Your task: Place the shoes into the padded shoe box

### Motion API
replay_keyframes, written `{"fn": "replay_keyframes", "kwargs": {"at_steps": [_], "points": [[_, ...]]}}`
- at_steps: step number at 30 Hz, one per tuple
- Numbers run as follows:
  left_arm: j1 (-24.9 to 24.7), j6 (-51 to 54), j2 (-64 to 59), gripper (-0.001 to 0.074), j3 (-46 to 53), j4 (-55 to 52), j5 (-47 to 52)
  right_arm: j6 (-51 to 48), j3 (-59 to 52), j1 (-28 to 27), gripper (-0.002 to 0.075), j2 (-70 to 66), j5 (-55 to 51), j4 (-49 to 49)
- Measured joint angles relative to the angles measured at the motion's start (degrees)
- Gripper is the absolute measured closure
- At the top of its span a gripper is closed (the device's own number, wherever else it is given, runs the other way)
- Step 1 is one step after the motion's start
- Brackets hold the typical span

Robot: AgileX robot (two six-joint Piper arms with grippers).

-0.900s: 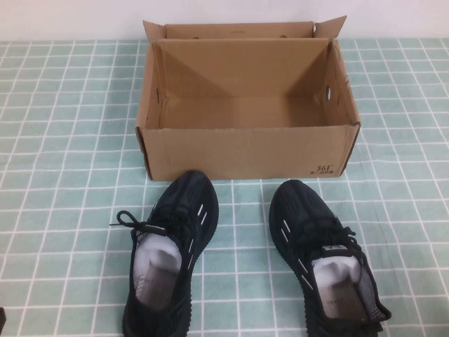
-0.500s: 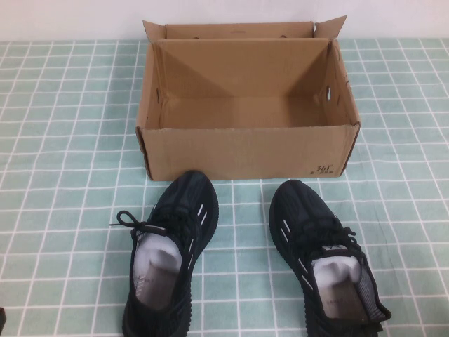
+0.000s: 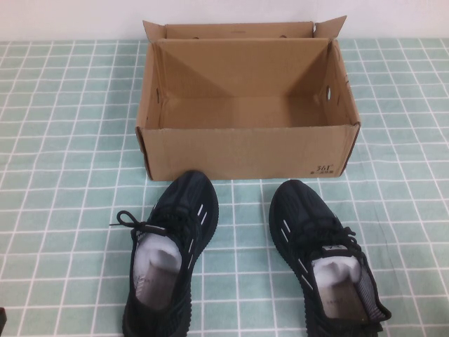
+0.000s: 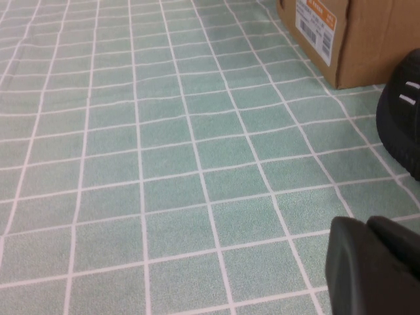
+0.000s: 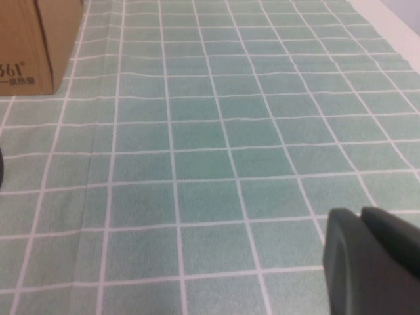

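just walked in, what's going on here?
Nothing is being handled yet. The open cardboard shoe box sits empty, and both black shoes, left shoe and right shoe, stand on the tiled cloth just in front of it. The left gripper and right gripper are parked low, off to their own sides.

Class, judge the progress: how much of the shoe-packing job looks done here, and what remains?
Nothing is packed yet. The cardboard box stands open with no shoe inside. The left shoe and right shoe both sit on the tablecloth in front of it. Nothing is in hand: the left gripper and right gripper hang low over bare cloth, out to the sides. Both shoes remain to be lifted in.
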State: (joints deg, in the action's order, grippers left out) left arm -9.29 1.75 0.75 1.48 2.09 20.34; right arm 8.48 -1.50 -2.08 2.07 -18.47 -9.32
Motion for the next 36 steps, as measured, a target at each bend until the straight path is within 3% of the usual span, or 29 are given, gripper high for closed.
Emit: {"fn": "replay_keyframes", "kwargs": {"at_steps": [10,22,30,36], "points": [[0.0,0.0,0.0,0.0741,0.0,-0.6,0.0,0.0,0.0,0.0,0.0732,0.0,8.2,0.6],[0.0,0.0,0.0,0.0741,0.0,-0.7,0.0,0.0,0.0,0.0,0.0732,0.0,47.8,0.7],[0.0,0.0,0.0,0.0741,0.0,-0.7,0.0,0.0,0.0,0.0,0.0732,0.0,53.9,2.6],[0.0,0.0,0.0,0.0741,0.0,-0.7,0.0,3.3,1.6,0.0,0.0732,0.0,70.7,9.0]]}}
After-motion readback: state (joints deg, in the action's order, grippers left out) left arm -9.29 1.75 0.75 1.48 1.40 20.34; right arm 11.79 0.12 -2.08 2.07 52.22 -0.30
